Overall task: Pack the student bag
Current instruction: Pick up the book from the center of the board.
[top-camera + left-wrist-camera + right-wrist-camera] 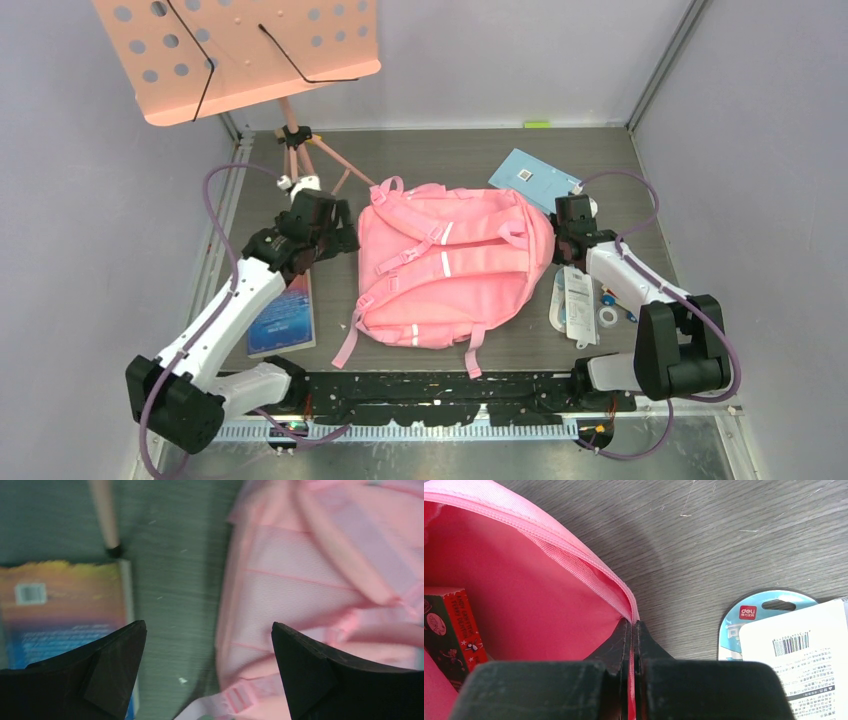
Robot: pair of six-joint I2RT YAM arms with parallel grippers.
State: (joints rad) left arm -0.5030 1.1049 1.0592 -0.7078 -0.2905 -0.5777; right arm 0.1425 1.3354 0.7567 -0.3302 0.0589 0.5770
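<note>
The student bag (450,265), a big pink backpack, lies strap side up in the middle of the table. My right gripper (556,238) is at its right edge, shut on the bag's zip rim (589,570), with pink fabric pinched between the fingers (621,640). Through the lifted opening a red-edged book (451,630) shows inside. My left gripper (209,630) hovers open just left of the bag (325,580), over bare table, with nothing in it. A blue and orange book (60,605) lies below and left of it.
A salmon-pink music stand (240,50) rises at the back left, and one tripod leg (105,515) ends near the book. A light blue book (530,178) lies behind the right gripper. A stationery pack (784,645) and tape rolls (607,315) lie right of the bag.
</note>
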